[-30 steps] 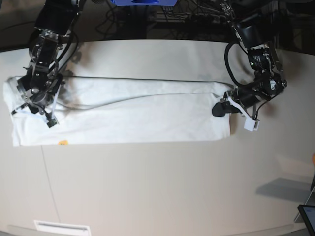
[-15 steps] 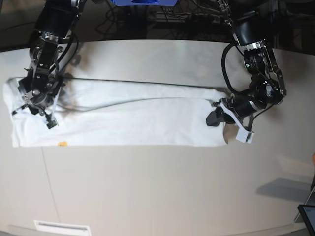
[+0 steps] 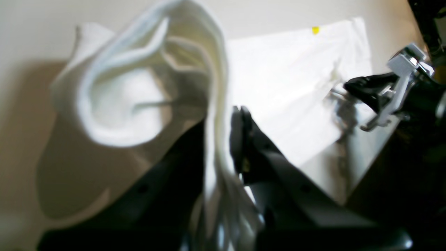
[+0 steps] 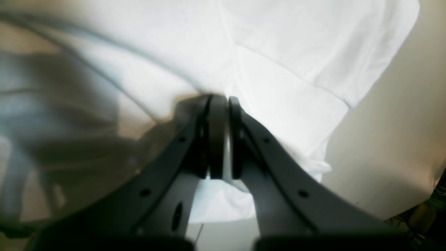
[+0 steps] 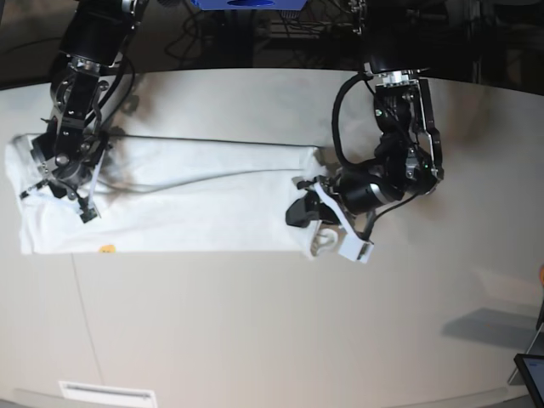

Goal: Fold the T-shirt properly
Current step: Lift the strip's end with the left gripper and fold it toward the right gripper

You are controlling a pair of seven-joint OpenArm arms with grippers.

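The white T-shirt (image 5: 195,204) lies as a long folded strip across the table, with a small yellow-orange spot (image 5: 108,247) at its front left edge. My left gripper (image 5: 299,212) is shut on the shirt's right end. In the left wrist view the cloth (image 3: 139,97) hangs bunched and lifted between the fingers (image 3: 244,139). At the shirt's left end my right gripper (image 5: 58,183) is shut. In the right wrist view its fingertips (image 4: 217,115) sit on the cloth (image 4: 285,69), and creases run into them. No print shows.
The pale table (image 5: 255,323) stretches wide in front of the shirt. Cables (image 5: 297,34) run along the dark back edge. A white strip (image 5: 106,393) lies at the front left, and a dark tablet corner (image 5: 531,374) shows at the front right.
My left gripper has carried the shirt's right end leftward over the strip, so the strip now reaches less far right. The right arm has stayed put.
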